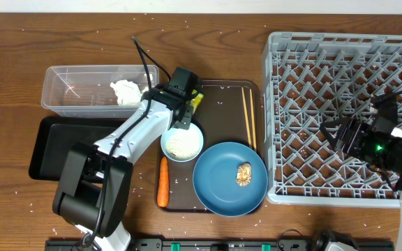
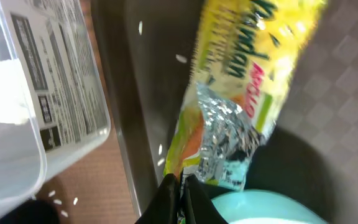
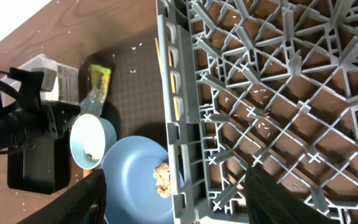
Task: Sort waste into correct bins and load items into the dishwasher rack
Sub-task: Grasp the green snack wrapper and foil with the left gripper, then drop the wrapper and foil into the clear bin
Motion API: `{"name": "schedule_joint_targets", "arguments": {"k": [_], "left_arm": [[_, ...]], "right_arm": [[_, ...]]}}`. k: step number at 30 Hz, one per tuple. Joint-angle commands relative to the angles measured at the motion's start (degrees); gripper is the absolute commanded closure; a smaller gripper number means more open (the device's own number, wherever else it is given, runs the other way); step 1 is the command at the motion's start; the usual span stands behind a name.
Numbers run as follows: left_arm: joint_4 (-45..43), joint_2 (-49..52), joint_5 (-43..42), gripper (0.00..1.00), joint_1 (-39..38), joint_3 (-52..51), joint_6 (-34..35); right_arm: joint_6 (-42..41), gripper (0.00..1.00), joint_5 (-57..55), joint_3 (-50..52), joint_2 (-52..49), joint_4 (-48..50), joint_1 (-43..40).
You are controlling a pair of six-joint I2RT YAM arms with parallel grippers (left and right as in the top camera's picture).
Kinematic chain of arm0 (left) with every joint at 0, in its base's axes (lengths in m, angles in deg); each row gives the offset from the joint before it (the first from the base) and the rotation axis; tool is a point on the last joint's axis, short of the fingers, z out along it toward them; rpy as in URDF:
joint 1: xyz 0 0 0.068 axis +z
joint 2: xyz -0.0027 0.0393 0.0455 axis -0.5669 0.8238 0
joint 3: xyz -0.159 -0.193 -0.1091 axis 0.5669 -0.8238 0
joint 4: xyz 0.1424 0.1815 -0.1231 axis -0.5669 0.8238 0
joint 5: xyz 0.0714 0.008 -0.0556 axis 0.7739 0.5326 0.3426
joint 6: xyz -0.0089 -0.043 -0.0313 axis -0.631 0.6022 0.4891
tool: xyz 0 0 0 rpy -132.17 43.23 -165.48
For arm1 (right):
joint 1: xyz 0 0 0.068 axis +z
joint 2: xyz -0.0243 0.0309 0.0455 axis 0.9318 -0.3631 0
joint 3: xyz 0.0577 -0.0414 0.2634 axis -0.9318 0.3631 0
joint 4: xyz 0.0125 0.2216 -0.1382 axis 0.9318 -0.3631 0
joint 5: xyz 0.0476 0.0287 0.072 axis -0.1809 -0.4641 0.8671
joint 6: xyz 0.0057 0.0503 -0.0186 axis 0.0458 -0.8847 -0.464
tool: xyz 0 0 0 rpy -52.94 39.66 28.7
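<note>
Only the wrapper (image 1: pixel 124 92) lies in the clear tub (image 1: pixel 68 77); the rack (image 1: pixel 340 38) holds no dishes. The left hand (image 2: pixel 180 193) pinches the packet (image 2: pixel 241 93); the right hand (image 3: pixel 174 180) stands wide.

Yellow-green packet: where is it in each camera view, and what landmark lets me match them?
Overhead: yellow-green packet left of centre, at the brown tray's top-left corner.
Left wrist: packet in the centre, slanting down to the left gripper pinching its lower end.
Right wrist: packet upper left, left of the rack.
Shared landmark: the bowl, directly below the packet in every view.
</note>
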Motion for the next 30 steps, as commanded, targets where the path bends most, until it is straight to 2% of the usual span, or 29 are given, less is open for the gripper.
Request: {"name": "schedule_joint_targets", "arguments": {"k": [1, 9, 15, 23, 30], "left_arm": [[1.2, -3.4, -0.6, 0.94, 0.1, 2.6, 0.3], [2.4, -14.6, -0.5, 0.94, 1.2, 2.8, 0.4], [3.0, -19.5, 4.2, 0.94, 4.8, 2.8, 7.9], [1.0, -17.1, 5.3, 0.94, 15.2, 2.6, 8.0], [-4.9, -12.0, 5.1, 0.94, 19.8, 2.5, 1.2]], "right_arm": [[-0.7, 0.36, 0.1, 0.0, -0.1, 0.2, 1.0], [-0.7, 0.36, 0.1, 0.0, -0.1, 0.4, 1.0], [-0.7, 0.36, 0.1, 0.0, -0.1, 0.9, 1.0], [-0.7, 0.36, 0.1, 0.0, -0.1, 0.7, 1.0], [-0.7, 0.36, 0.1, 0.0, 0.0, 0.6, 1.0]]}}
